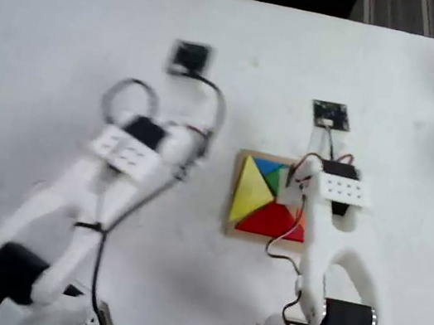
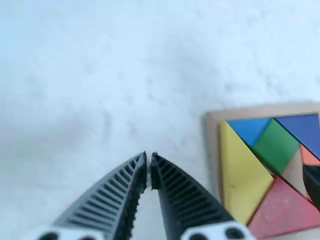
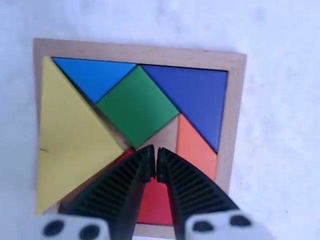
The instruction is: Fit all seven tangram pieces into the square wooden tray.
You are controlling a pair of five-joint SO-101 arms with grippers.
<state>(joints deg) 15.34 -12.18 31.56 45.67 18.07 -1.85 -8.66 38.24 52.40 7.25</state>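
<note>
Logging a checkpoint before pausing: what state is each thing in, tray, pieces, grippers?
Square wooden tray: flat, holding the pieces.
Yellow triangle piece: not fully seated in tray.
Light blue triangle: seated.
Green square: seated.
Dark blue piece: seated.
Orange piece: seated.
Red triangle: seated, partly hidden.
Wood-coloured middle patch: gap or piece, cannot tell.
Left gripper: shut, over bare table.
Right gripper: shut, over the tray.

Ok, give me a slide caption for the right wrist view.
Shut right gripper above the wooden tray of coloured tangram pieces.
</note>
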